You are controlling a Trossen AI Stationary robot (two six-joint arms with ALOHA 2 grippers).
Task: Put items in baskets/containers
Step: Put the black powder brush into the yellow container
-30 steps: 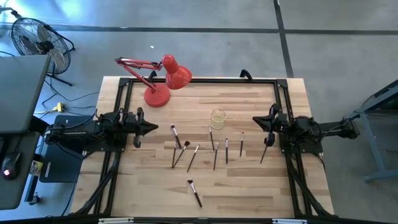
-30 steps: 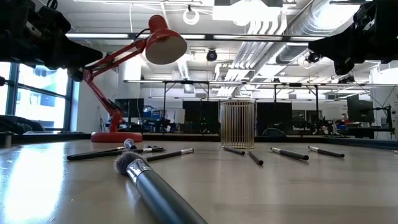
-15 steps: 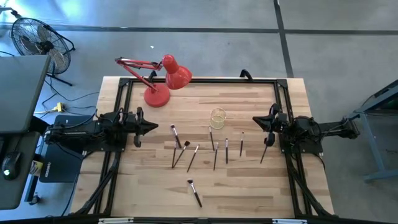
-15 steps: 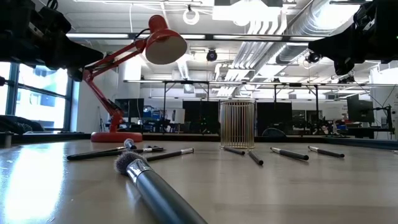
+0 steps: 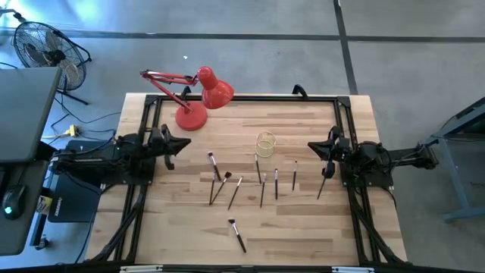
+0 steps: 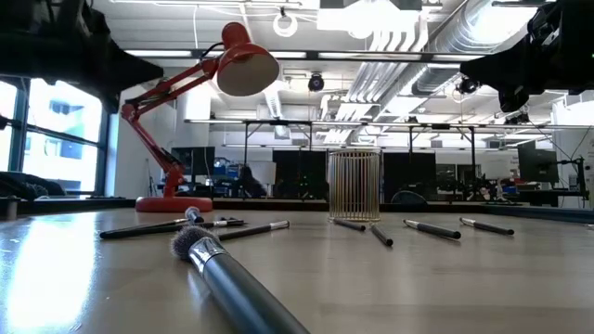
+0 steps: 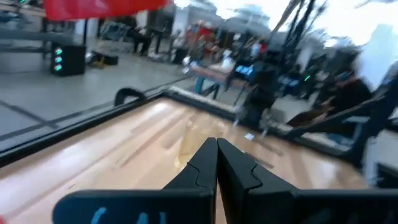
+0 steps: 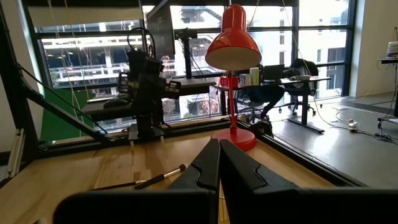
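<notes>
Brushes [image 5: 227,184] lie scattered mid-surface [image 5: 303,227], one [image 6: 232,278] nearest the low camera, one [image 5: 323,183] just beside the right arm. Gold wire cup [image 5: 265,144] stands upright just behind them, nothing visible inside. Left pincer [image 5: 182,144] at left edge, fingers pressed together, holding nothing. Right pincer [image 5: 312,146] at right edge, likewise pinched closed, holding nothing. Red lamp [image 5: 198,98] at far-left corner.

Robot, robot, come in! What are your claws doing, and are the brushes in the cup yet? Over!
Left gripper shut, empty, at left edge. Right gripper shut, empty, at right edge. Brushes all lying on table; cup empty. Nothing blocking.
</notes>
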